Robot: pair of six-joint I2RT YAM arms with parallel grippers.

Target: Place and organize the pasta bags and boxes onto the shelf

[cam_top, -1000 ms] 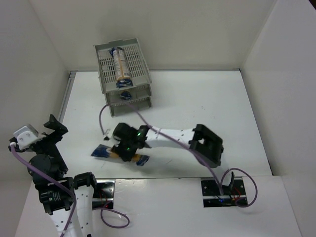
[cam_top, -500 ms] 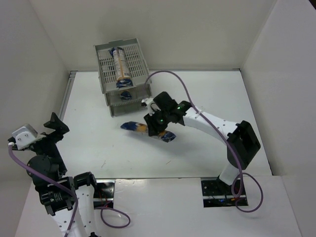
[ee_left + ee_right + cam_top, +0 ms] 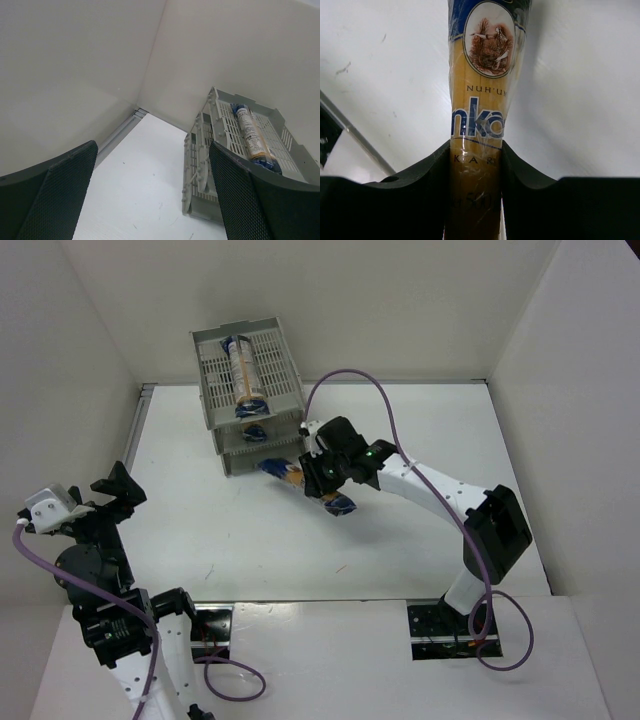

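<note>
Right tool (image 3: 320, 472): clamps spaghetti packet (image 3: 480, 100) mid-length, we judge for balance.
Aim: nose just beside lower tray of grey rack (image 3: 207, 390).
Left tool (image 3: 118, 490): wide open, empty, aside.

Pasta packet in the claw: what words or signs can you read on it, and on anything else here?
"NUH'UM": small dark print on the held packet, under an oval bird picture.
"nko": big letters below, cut off at the packet's edges; the last letter is unsure.
"KAR": small letters where the right gripper clamps it, partly hidden.
Print lower down: blurred, unreadable.
On the rack packet, the label is too small to read.
</note>
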